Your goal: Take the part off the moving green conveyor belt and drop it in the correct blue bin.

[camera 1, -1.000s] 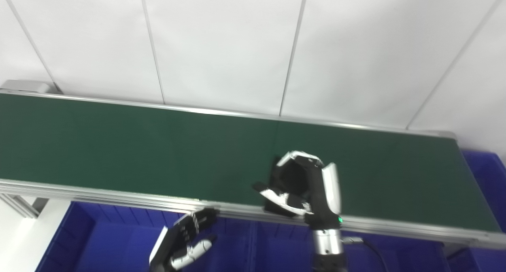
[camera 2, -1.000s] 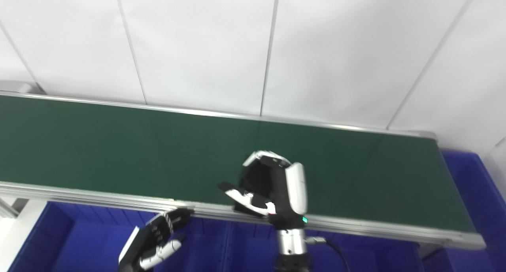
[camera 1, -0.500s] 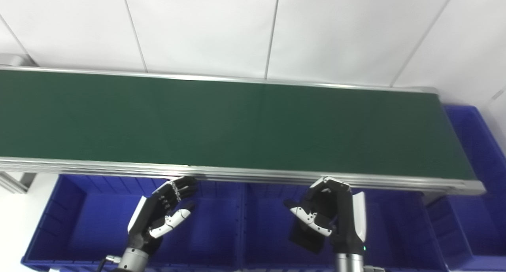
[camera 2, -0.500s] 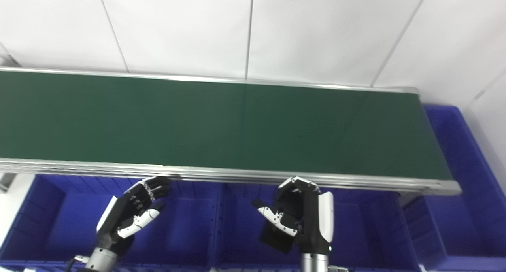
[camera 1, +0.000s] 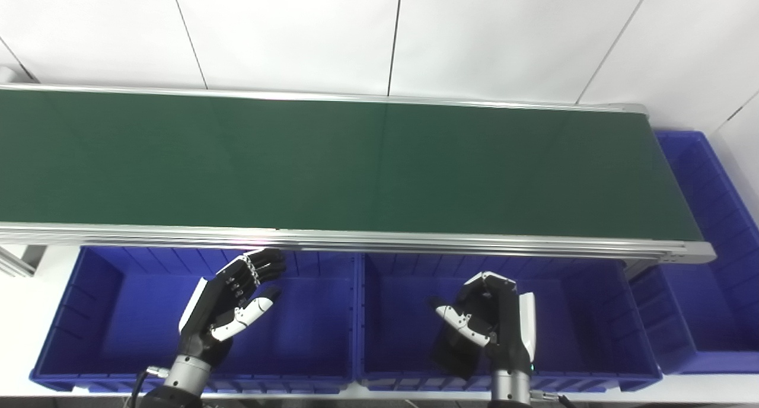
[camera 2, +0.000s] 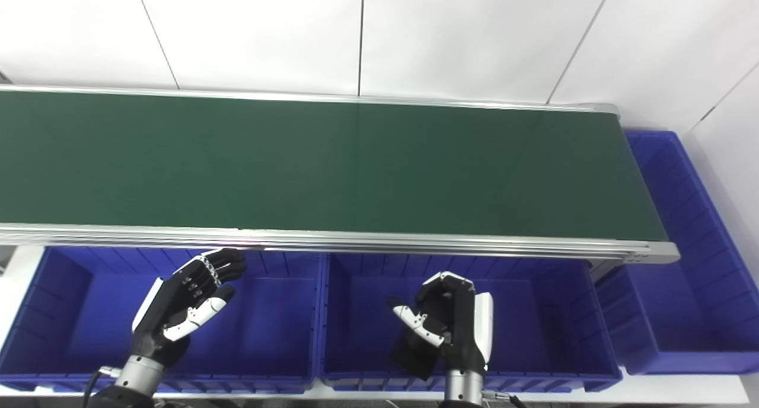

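right hand (camera 1: 495, 322) gripping part (camera 1: 453, 354), apparently above bin (camera 1: 599, 313)

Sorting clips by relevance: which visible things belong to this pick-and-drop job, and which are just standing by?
In the job:
- right hand, shut on the black part
- middle blue bin, below that hand
- green conveyor belt, nothing on it

Standing by:
- left hand, open, holding nothing, over the left blue bin
- far-right blue bin
- white wall panels

The right hand (camera 1: 495, 325) has carried the black part (camera 1: 453, 351) off the belt (camera 1: 332, 165) over the middle bin (camera 1: 593, 325).
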